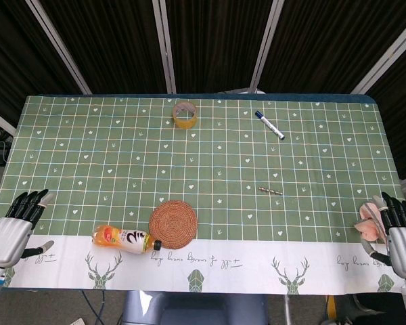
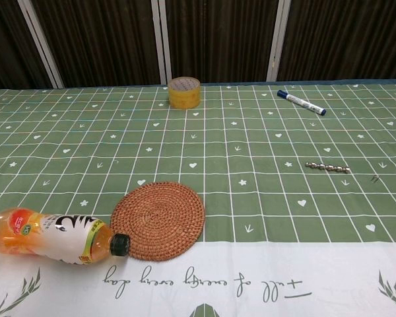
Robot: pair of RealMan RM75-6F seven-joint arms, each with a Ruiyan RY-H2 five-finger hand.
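Head view: your left hand (image 1: 17, 227), fingers apart & empty, sits at the table's (image 1: 271, 169) front-left corner; the bottle (image 1: 125, 239) lies to its right near the front edge, long axis along it, cap touching the coaster (image 1: 172, 219). Right hand (image 1: 400, 230) farther, clasping something pinkish. Chest view: no hands; bottle (image 2: 53, 238) label shows "2".

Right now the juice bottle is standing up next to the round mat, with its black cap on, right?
Not quite. The bottle is lying on its side, not standing up. Its black cap is on and almost touches the round mat. The chest view shows it best.
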